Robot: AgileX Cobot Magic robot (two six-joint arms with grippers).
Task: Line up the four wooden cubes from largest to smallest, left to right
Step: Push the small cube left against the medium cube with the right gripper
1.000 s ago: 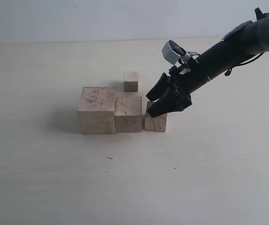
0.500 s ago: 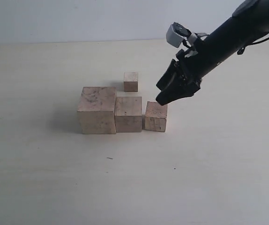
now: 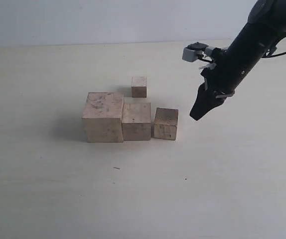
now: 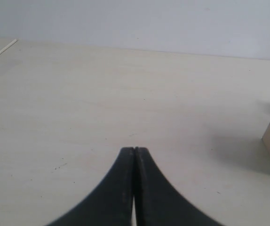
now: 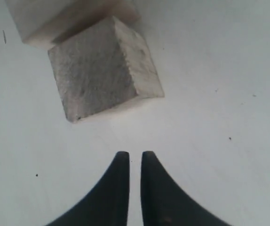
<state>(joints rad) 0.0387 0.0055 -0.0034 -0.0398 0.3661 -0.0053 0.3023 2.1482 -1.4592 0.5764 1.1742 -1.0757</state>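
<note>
Now three of the four wooden cubes stand in a row near the middle of the desk (image 3: 43, 189), running along its near edge. The largest cube (image 3: 103, 117) is on the side of the left edge, and the second cube (image 3: 136, 121) touches it. The third cube (image 3: 165, 123) sits just beside the second, turned slightly askew. The smallest cube (image 3: 139, 86) stands alone, apart from the row, toward the far edge behind the second cube.

The right gripper (image 3: 197, 115) hangs above the desk on the right-edge side of the third cube, clear of it. Its fingers are drawn almost together with only a thin slit between them, and they pinch nothing. The left gripper (image 4: 134, 149) is pressed fully together over bare desk, empty.
</note>
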